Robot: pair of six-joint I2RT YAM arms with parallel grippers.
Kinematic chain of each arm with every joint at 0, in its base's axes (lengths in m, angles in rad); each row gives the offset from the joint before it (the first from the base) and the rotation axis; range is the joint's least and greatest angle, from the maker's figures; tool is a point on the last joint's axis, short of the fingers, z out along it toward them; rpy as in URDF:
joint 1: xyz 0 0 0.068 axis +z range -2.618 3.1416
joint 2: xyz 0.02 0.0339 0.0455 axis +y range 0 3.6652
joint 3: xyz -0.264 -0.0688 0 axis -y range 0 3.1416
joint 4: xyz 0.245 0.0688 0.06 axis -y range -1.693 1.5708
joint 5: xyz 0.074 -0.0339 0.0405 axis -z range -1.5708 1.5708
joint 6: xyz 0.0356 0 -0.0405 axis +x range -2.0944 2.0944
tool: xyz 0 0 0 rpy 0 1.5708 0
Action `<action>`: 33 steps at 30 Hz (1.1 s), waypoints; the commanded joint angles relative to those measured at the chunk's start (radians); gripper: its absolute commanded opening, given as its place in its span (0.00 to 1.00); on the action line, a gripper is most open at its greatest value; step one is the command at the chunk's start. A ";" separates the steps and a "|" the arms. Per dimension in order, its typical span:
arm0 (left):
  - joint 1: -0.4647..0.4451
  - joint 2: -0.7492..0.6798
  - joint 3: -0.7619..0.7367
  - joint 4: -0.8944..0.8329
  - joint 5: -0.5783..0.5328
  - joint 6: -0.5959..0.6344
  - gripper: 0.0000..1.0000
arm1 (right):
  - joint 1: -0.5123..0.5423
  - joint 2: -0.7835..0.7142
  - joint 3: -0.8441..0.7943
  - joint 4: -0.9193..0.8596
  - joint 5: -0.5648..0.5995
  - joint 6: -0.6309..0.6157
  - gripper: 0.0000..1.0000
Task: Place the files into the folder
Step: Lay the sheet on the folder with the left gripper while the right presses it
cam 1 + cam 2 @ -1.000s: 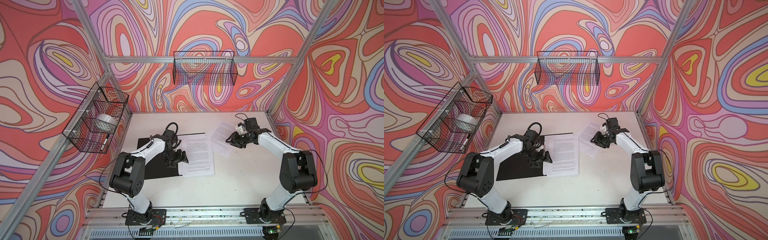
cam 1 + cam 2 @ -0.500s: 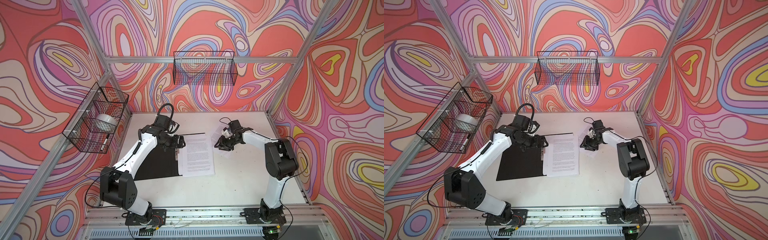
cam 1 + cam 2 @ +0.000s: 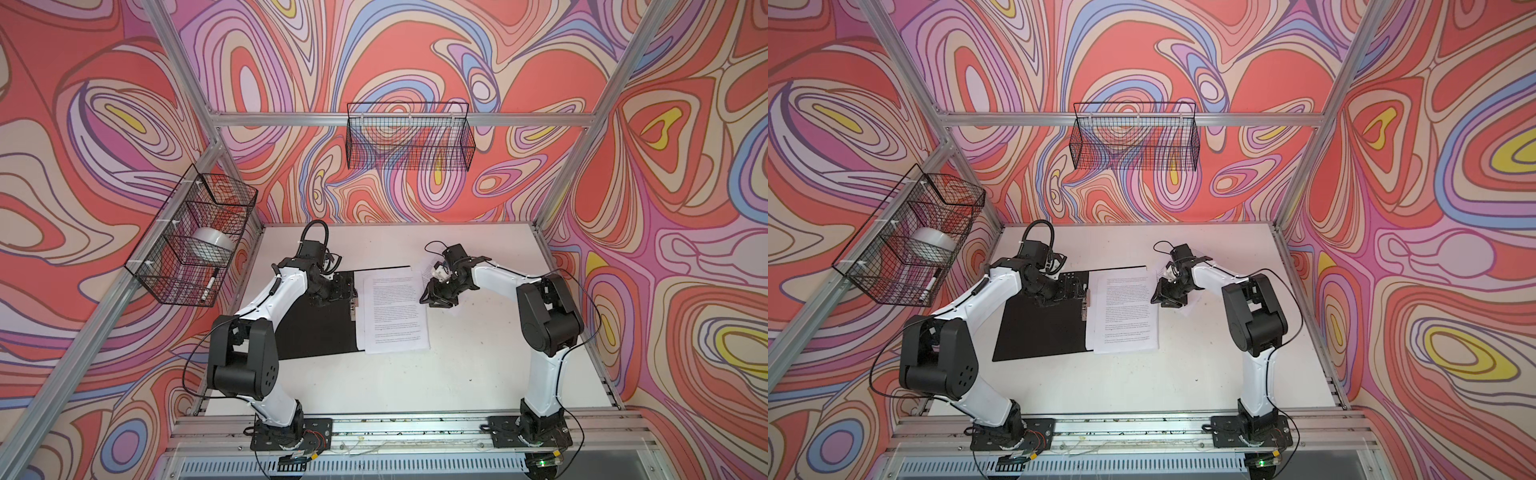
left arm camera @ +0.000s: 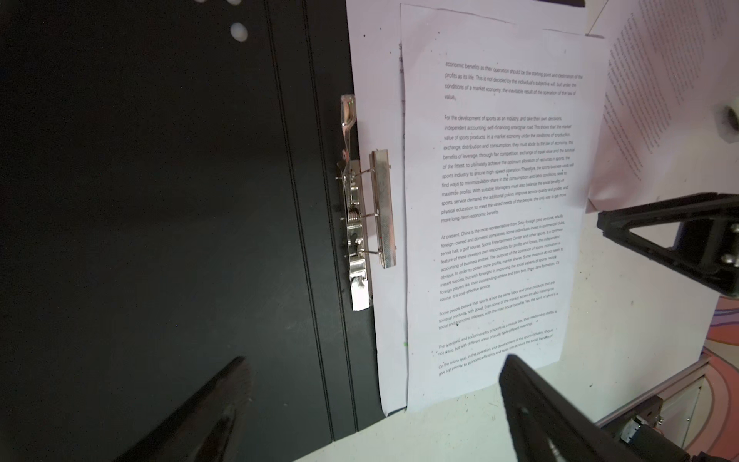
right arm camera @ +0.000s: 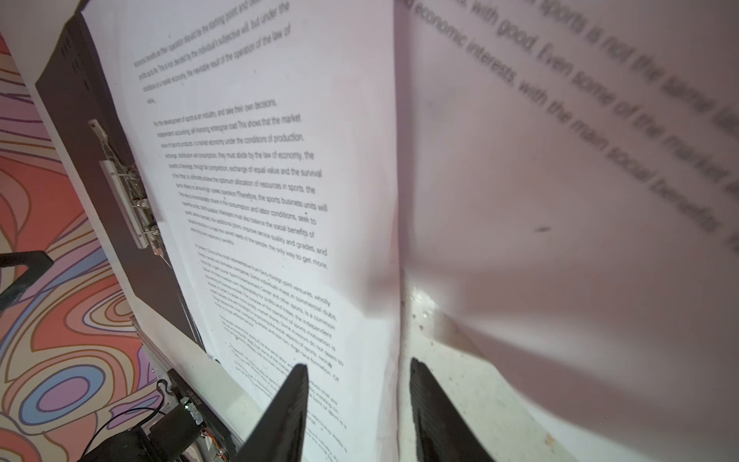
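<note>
I judge the job well along but not finished. The folder [image 3: 316,328] lies open on the table [image 3: 415,386], black inside up. Two printed sheets [image 3: 395,316] already lie on its far half, below and just ahead of my left claw [image 4: 374,360]. That claw hangs over the spine with its fingers spread wide and nothing in them. The metal clip [image 4: 354,224] sits just beyond that claw. Its bar crosses the lower sheet's edge and the upper sheet lies just beside it, but I cannot tell whether it is pressed down. One loose sheet [image 5: 560,200] is outside the folder, curling up off the table right beside my right claw [image 5: 358,364]. That claw's fingers stand about half apart over the pile's outer edge, gripping nothing I can see. Left to do, by my reckoning: add that last sheet, square the pile, clamp it and close the cover.
</note>
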 commanded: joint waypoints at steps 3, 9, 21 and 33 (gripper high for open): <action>0.024 0.076 -0.033 0.073 0.093 -0.009 0.97 | 0.018 0.035 0.010 -0.028 0.037 -0.007 0.44; 0.027 0.125 -0.050 0.129 0.124 -0.010 0.98 | 0.035 0.038 -0.001 -0.023 0.045 0.002 0.44; 0.027 0.231 -0.026 0.165 0.220 -0.013 0.98 | 0.043 0.003 -0.039 0.009 0.071 0.037 0.41; 0.027 0.232 -0.029 0.173 0.235 -0.003 0.98 | 0.052 0.024 -0.020 0.017 0.062 0.051 0.34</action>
